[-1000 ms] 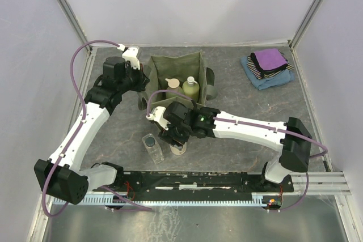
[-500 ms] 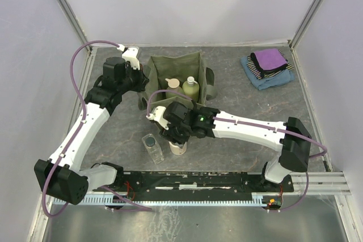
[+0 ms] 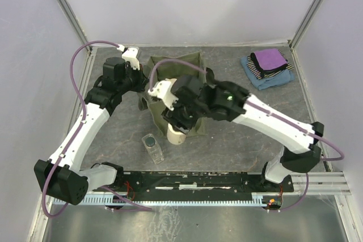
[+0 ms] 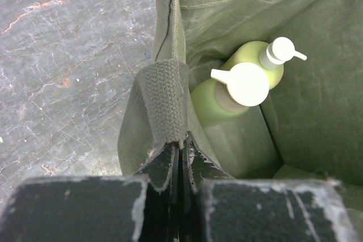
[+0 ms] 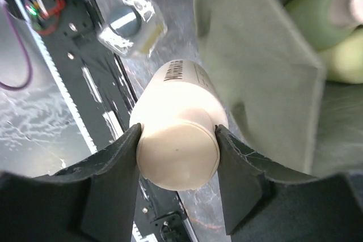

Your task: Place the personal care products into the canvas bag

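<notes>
The olive canvas bag (image 3: pixel 170 64) stands open at the back middle of the table. My left gripper (image 4: pixel 181 143) is shut on the bag's webbing handle (image 4: pixel 161 97) at its left rim. Inside the bag lie a yellow-green pump bottle (image 4: pixel 249 55) and a round green bottle (image 4: pixel 205 103) with a pale cap. My right gripper (image 5: pixel 177 140) is shut on the cream bottle (image 5: pixel 178 123), gripping it at the cap end just in front of the bag's near wall (image 5: pixel 255 55). In the top view the cream bottle (image 3: pixel 177 135) hangs below the right gripper. The clear square bottle (image 3: pixel 152 145) with a dark cap stands near the front.
Folded purple, striped and blue cloths (image 3: pixel 266 67) lie at the back right. A black rail (image 3: pixel 198 179) runs along the near edge. Grey walls close in the left, back and right sides.
My right gripper has closed on the cream bottle and the arm has lifted it up and back towards the bag's near wall. The left arm has not moved.
</notes>
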Controlling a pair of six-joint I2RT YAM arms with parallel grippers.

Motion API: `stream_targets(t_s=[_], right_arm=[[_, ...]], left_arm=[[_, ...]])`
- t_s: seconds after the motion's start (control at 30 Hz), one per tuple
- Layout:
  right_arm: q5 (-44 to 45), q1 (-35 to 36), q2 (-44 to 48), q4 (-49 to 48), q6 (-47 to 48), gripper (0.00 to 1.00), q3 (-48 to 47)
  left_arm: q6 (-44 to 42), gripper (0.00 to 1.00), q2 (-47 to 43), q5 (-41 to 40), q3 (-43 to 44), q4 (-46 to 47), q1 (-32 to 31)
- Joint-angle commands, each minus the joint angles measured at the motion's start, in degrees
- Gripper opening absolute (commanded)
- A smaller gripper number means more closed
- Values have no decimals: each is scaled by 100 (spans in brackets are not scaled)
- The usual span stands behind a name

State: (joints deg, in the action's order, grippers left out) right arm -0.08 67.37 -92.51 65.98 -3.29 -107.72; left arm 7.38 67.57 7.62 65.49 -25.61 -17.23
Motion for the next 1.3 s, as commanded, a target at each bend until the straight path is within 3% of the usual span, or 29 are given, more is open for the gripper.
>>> stream_targets(t_s=[0.0,0.17,0.43,0.67,0.87,1.27], right_arm=[[-82,-67,512,546,-34,0,-1417],[357,-105,752,156,332,0,-1938],[1383,-383,921,-1786,1585,0,-1934],[1287,-830,543,-2569,2167,0,-2364],[1112,-1313,148,-2693,2056,0,-2440],[589,-1555,379,-2203,1000,0,-1140]], left_arm=[[-220,3,-78,25,16,-65,-1],[-194,3,-56,59,23,-44,0],[-188,3,-70,96,60,-35,-2],[-185,3,-95,105,68,-32,-7],[-178,3,-105,118,78,-25,-5],[-203,3,-66,126,34,-10,-3]])
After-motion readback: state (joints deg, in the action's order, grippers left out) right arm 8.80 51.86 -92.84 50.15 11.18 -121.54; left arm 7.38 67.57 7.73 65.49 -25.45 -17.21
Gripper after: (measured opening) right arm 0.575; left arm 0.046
